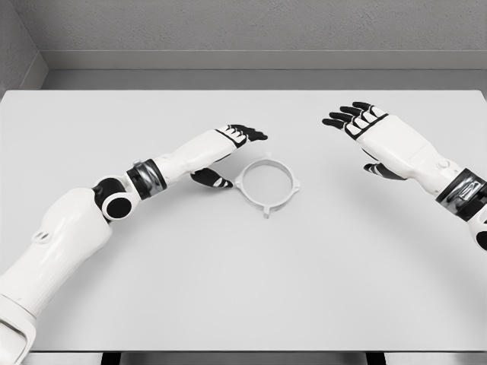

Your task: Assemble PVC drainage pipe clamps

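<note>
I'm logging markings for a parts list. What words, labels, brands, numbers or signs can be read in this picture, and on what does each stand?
None: no text can be read anywhere.
The white clamp ring, the table, the left hand and the right hand show no lettering or numbers.

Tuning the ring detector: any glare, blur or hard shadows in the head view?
Head view: flat, even light, no glare or blur; the white clamp ring has low contrast against the white table, with only a faint soft shadow; left robot hand and right robot hand read sharply.
</note>
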